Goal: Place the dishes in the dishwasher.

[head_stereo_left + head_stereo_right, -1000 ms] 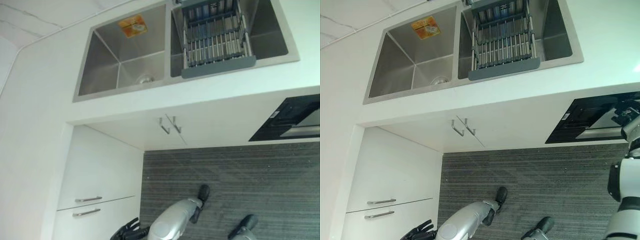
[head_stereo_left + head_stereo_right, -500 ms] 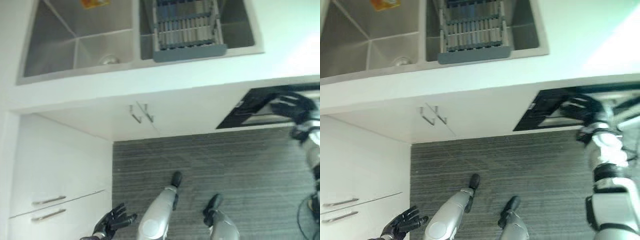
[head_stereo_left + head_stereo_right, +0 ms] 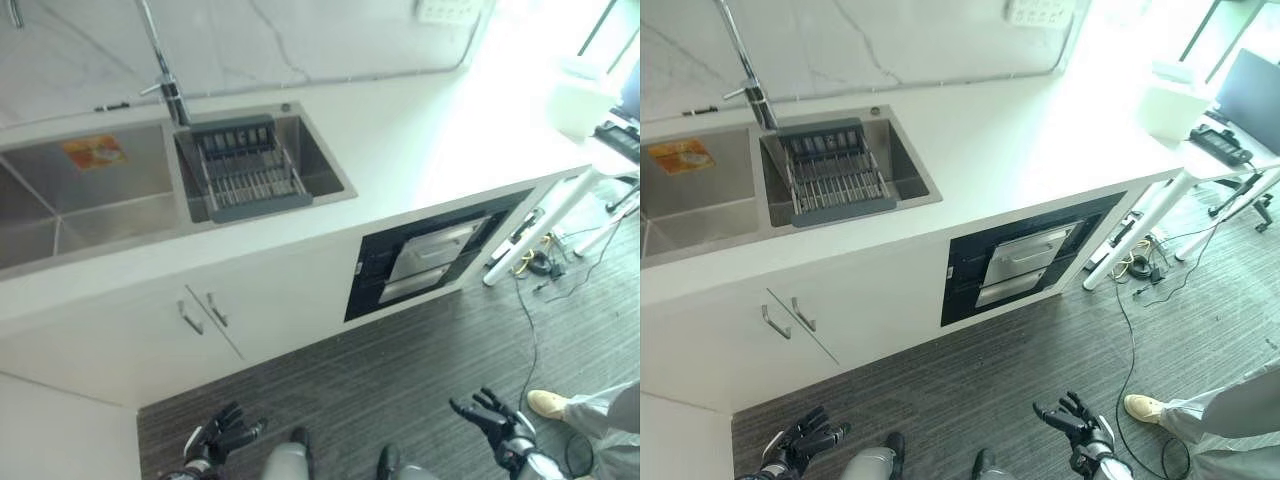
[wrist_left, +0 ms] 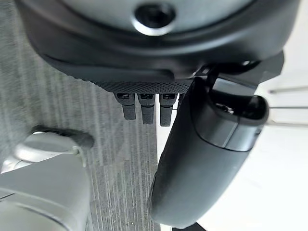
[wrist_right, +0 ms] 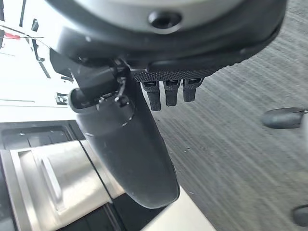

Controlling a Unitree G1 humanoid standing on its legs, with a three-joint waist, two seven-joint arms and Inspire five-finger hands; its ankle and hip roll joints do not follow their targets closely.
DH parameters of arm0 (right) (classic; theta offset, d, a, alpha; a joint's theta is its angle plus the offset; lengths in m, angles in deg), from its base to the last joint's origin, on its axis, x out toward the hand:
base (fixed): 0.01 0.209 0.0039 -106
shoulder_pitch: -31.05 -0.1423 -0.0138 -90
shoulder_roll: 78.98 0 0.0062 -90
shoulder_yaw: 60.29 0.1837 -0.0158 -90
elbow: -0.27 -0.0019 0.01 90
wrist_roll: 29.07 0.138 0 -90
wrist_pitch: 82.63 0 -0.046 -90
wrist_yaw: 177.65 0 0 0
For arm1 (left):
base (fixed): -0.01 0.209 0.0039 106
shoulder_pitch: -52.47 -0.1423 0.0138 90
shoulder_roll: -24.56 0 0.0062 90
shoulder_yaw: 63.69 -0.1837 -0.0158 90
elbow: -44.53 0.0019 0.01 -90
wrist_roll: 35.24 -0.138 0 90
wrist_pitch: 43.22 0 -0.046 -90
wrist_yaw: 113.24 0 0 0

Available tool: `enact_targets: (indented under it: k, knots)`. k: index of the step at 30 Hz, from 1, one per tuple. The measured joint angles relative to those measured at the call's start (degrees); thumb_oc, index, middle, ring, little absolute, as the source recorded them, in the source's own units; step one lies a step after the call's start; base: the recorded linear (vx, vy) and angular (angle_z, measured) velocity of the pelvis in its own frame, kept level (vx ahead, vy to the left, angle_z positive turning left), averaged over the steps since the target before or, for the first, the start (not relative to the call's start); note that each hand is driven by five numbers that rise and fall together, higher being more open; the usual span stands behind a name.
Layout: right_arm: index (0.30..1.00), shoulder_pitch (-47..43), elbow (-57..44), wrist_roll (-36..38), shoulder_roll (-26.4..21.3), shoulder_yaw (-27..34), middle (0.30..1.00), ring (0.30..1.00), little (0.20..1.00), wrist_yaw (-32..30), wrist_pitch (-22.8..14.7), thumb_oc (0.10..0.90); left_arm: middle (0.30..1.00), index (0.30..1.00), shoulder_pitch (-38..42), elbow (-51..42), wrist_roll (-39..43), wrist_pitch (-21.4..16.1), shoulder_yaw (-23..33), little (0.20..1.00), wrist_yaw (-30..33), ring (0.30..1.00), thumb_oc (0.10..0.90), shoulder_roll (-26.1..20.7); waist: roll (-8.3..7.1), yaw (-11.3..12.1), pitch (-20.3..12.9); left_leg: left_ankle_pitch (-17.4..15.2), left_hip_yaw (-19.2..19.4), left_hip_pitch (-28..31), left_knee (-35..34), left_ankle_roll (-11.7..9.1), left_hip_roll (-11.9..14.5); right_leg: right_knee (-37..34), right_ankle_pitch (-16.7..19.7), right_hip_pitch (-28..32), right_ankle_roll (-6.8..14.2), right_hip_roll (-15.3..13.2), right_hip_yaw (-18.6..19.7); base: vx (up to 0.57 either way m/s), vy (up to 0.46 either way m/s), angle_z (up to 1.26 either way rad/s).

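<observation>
The dishwasher [image 3: 425, 262] is a black panel with a silver drawer front, built in under the white counter [image 3: 1020, 140]; it looks closed. A grey wire dish rack [image 3: 248, 172] sits in the right sink basin, and I cannot tell what it holds. My left hand [image 3: 222, 437] hangs low over the carpet by the cabinets, open with fingers spread. My right hand [image 3: 489, 416] is also low and open, over the floor in front of the dishwasher and well short of it. In the right wrist view, my thumb [image 5: 126, 149] points past the silver drawer front [image 5: 45, 185].
A tap [image 3: 164, 72] stands behind the sinks; the left basin [image 3: 60, 205] bears an orange sticker. Two cabinet doors with handles [image 3: 200, 312] are under the sink. A person's shoe [image 3: 1143, 406] and trouser leg stand at the right. Cables [image 3: 530, 262] lie under a white desk [image 3: 1200, 150].
The camera has swung up and right, so the counter's right end shows. My right hand has dropped from beside the dishwasher panel to low over the floor. The left hand stays low and open.
</observation>
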Motion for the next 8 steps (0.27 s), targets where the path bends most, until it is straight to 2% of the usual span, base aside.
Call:
enact_targets:
  k: [4, 8]
  knots:
    - [0.900, 2.03, 0.11, -6.01, 3.17, -2.82, 0.900, 0.900, 0.900, 0.47, -0.17, 0.800, 0.900, 0.900, -0.20, 1.66, -0.42, 1.00, 0.22, 0.900, 1.81, 0.900, 0.800, 1.21, 0.50, -0.01, -3.11, 0.18, 0.38, 2.18, -1.49, -0.29, 0.28, -0.02, -0.30, 1.34, -0.15, 0.27, 0.21, -0.01, -0.013, -0.03]
    - [0.900, 2.10, 1.75, -6.25, 4.23, -2.53, 0.900, 0.900, 0.900, 0.53, -0.19, 0.800, 0.900, 0.900, -0.79, 4.24, -1.60, 1.18, -0.42, 0.900, 1.74, 0.900, 0.800, 1.57, 0.44, -0.19, -3.34, 0.26, 0.51, 3.69, -1.95, -0.40, 0.31, 0.09, -0.45, 2.59, -0.26, 0.28, 0.28, 0.00, 0.000, 0.00]
